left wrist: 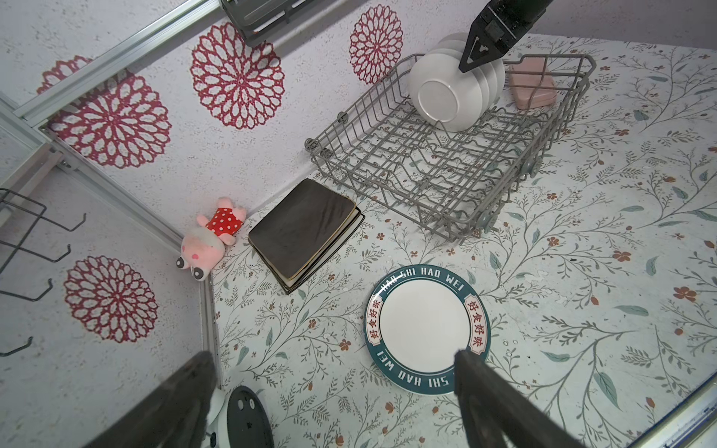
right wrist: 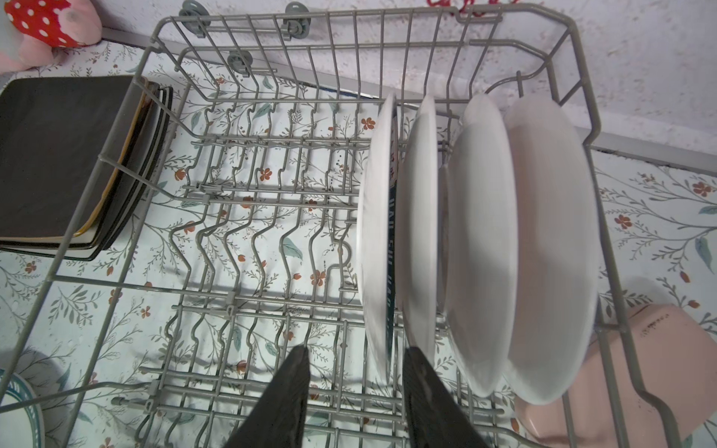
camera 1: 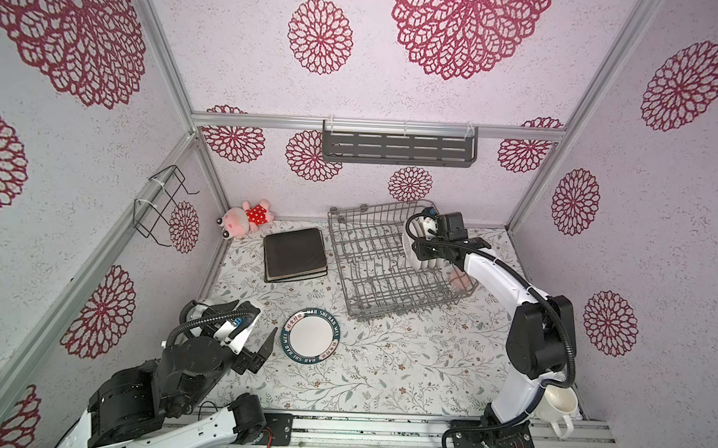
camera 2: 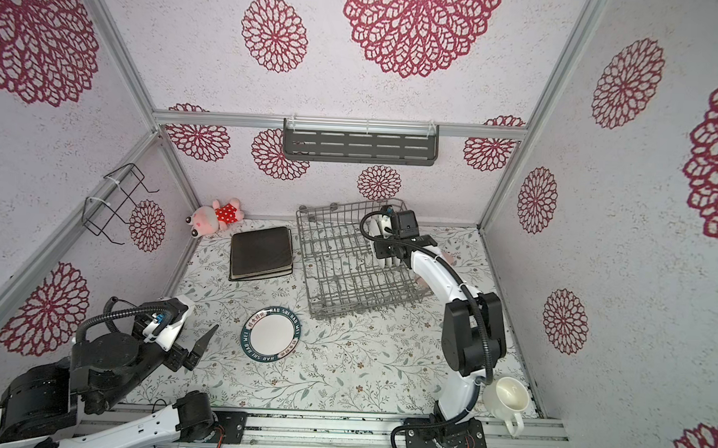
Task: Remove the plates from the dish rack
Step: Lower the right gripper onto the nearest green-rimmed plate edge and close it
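Observation:
The grey wire dish rack stands at the back of the table. Several round white plates stand on edge in its far right end. My right gripper is open above them, and the rim of the outermost plate lies between its fingers, touching neither. A stack of dark square plates lies left of the rack. A round plate with a teal printed rim lies flat in front of the rack. My left gripper hangs wide open beside it, holding nothing.
A pink box sits against the rack's right side. A pink plush toy lies in the back left corner. A white mug stands by the right arm's base. A slotted shelf and a black wire holder hang on the walls.

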`<state>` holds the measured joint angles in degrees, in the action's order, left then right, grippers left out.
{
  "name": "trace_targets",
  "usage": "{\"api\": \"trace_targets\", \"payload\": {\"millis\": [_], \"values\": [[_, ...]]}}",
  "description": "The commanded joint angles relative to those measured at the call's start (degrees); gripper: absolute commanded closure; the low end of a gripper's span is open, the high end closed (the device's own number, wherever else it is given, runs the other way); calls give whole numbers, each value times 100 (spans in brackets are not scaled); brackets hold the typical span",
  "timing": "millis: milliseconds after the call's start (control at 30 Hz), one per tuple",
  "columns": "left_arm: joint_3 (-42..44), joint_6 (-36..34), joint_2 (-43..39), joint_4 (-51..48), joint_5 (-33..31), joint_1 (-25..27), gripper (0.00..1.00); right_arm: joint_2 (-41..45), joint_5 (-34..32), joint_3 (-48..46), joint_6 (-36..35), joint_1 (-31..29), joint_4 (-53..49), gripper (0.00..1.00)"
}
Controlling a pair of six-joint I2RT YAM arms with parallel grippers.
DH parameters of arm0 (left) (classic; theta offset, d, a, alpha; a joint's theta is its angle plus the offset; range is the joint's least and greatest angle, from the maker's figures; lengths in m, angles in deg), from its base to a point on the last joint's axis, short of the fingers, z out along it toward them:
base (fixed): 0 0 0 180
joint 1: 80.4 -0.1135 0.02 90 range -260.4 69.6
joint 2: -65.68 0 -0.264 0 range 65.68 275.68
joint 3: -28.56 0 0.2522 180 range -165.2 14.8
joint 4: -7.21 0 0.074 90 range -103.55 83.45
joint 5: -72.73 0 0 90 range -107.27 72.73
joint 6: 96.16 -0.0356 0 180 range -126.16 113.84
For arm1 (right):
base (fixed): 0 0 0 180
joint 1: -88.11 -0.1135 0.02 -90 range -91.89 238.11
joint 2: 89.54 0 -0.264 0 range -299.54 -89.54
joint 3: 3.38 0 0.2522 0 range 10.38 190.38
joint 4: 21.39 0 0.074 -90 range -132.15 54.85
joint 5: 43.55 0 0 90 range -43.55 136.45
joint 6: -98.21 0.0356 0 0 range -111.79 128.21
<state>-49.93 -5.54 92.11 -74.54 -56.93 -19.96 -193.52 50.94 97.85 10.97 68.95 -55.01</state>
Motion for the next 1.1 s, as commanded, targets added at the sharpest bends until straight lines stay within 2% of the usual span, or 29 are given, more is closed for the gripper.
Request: {"api": "trace_targets", "payload": {"millis": [0, 400, 900, 1067], "values": [[-5, -37, 81, 158, -86, 48, 3, -82, -71, 85, -48, 35, 144, 57], [39, -45, 81, 180, -156, 46, 3, -447, -63, 296, -74, 70, 120, 58], [132, -79, 84, 229, -261, 46, 3, -707, 26, 500, -196, 88, 187, 78], [188, -105, 67, 275, -259, 46, 3, -664, 80, 493, -248, 88, 252, 81]]}}
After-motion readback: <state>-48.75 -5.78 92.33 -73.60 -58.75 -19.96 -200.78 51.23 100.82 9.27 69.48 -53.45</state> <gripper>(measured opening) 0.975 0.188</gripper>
